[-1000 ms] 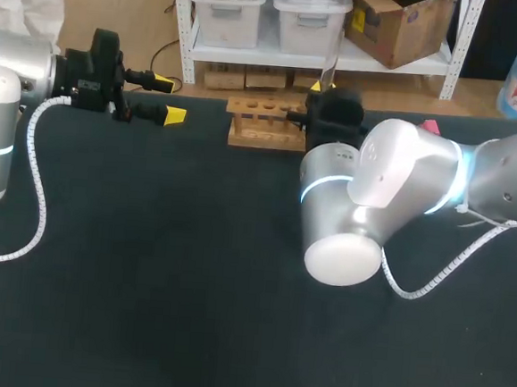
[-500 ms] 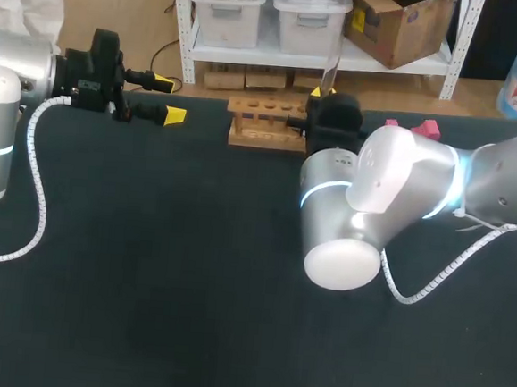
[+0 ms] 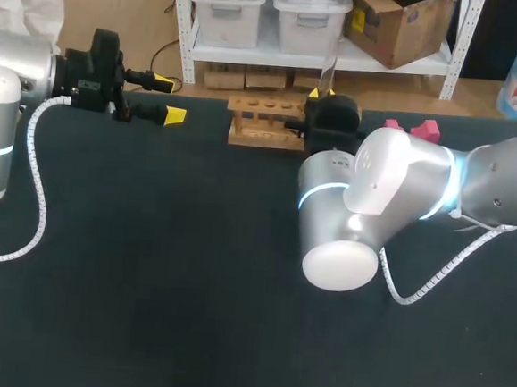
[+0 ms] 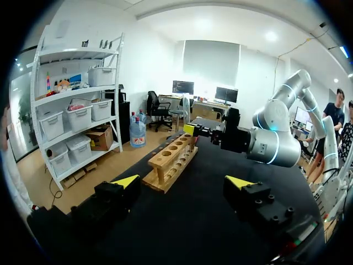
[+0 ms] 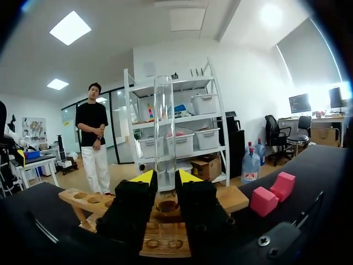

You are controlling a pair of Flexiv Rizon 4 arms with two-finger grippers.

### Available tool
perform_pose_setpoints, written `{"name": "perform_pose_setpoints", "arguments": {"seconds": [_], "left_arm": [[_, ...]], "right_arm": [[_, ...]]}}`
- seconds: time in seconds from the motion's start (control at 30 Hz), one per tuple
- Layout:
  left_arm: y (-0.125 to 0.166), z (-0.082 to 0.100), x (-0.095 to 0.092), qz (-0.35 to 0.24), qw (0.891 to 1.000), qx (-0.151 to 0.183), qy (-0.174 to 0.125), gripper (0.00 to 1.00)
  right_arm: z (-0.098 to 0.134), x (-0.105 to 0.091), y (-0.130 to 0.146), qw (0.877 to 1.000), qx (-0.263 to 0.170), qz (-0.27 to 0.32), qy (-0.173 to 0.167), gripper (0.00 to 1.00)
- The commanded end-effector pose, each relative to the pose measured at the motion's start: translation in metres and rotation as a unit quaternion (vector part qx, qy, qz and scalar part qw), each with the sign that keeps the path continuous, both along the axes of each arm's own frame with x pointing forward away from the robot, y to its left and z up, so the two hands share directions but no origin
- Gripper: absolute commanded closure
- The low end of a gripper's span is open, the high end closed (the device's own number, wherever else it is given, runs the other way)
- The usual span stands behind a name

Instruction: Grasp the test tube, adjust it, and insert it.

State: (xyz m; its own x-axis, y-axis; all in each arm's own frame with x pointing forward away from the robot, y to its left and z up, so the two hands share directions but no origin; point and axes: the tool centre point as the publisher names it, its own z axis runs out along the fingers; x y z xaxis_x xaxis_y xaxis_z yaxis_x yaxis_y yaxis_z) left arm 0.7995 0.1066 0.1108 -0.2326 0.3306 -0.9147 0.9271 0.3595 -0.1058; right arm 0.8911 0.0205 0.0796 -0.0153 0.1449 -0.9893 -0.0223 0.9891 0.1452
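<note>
On the table [image 3: 144,283], right pincer [image 5: 165,185] clamps the test tube [image 5: 164,127], lower end obscured; left pincer [image 4: 182,182] gapes.

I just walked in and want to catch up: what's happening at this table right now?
The right gripper is shut on a clear test tube, holding it upright over an end hole of the wooden rack at the far edge of the table. Whether the tube's bottom has entered the hole is not clear. The left gripper hangs open off to the far left, holding nothing.
</note>
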Motion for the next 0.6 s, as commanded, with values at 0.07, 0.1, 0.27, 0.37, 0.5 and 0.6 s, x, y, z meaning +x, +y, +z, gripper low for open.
{"name": "perform_pose_setpoints", "arguments": {"seconds": [0.07,0.1,0.27,0.37,0.5,0.6], "left_arm": [[0.0,-0.001,-0.001,0.001,1.0,-0.002,-0.003,0.0],[0.0,-0.001,-0.001,0.001,1.0,-0.002,-0.003,0.0],[0.0,-0.001,-0.001,0.001,1.0,-0.002,-0.003,0.0],[0.0,-0.001,-0.001,0.001,1.0,-0.002,-0.003,0.0],[0.0,-0.001,-0.001,0.001,1.0,-0.002,-0.003,0.0],[0.0,-0.001,-0.001,0.001,1.0,-0.002,-0.003,0.0]], "right_arm": [[0.001,-0.002,-0.004,0.985,0.004,0.173,-0.026,0.5],[0.002,-0.002,-0.004,0.984,0.004,0.174,-0.025,0.0],[0.004,-0.004,-0.006,0.984,0.003,0.175,-0.025,0.0],[0.006,-0.005,-0.006,0.984,0.004,0.176,-0.027,0.0],[0.01,-0.008,-0.006,0.984,0.006,0.178,-0.031,0.0],[0.015,-0.013,-0.007,0.983,0.009,0.177,-0.036,0.0]]}}
